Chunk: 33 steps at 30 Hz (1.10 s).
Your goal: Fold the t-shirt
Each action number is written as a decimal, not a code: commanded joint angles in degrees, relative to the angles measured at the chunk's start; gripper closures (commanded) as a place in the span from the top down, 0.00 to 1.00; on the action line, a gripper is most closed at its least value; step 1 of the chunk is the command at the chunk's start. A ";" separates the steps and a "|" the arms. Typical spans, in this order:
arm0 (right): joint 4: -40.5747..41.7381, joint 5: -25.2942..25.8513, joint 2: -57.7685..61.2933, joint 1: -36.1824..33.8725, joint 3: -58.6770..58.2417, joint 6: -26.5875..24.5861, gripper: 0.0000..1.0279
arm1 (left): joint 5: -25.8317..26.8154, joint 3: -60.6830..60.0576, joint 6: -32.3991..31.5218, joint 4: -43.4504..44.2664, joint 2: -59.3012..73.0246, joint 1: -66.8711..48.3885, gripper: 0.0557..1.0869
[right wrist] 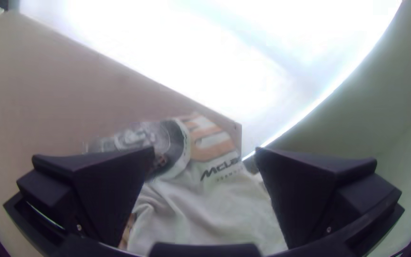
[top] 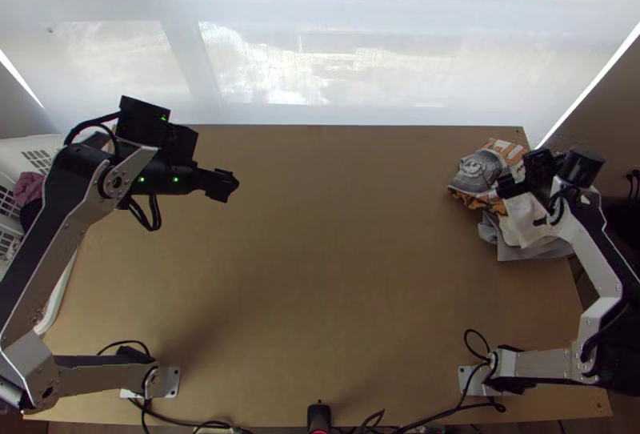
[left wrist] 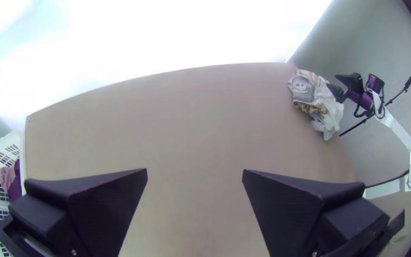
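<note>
The t-shirt, whitish with a grey and orange print, lies bunched with other cloth at the table's far right corner. Over it hangs my right gripper. In the right wrist view the printed shirt lies below the right gripper, whose fingers stand wide apart with no cloth held. My left gripper is above the table's left part, away from the cloth. The left wrist view has the left gripper open, nothing between its fingers, and the cloth pile far off.
A white laundry basket with pink and dark cloth stands at the table's left edge. Bare wooden table stretches between the arms. Cables run along the near edge. A pale curtain hangs behind the far edge.
</note>
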 commanded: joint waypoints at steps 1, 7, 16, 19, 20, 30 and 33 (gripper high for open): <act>-6.50 -0.42 -11.96 6.37 6.38 5.75 0.95 | -7.08 -3.79 -0.04 6.53 -8.26 0.79 0.95; -10.28 1.51 -24.44 21.05 5.33 13.93 0.95 | -12.79 -12.58 1.19 14.79 -19.87 3.34 0.95; -14.50 -2.27 -41.84 25.79 -9.00 25.18 0.95 | -20.00 -38.77 7.78 30.88 -41.58 6.59 0.95; -13.09 -2.18 -49.84 27.64 -17.35 22.80 0.95 | -21.23 -47.91 8.84 33.25 -49.13 7.73 0.95; -12.13 -2.18 -53.36 28.52 -20.42 22.01 0.95 | -21.32 -50.28 9.28 33.25 -51.16 8.08 0.95; -7.47 -2.18 -83.77 29.13 -42.31 9.35 0.95 | -22.73 -70.85 17.71 46.08 -73.74 15.55 0.95; -7.73 -2.18 -83.77 28.69 -44.24 9.44 0.95 | -22.90 -76.12 17.45 51.71 -80.60 15.82 0.95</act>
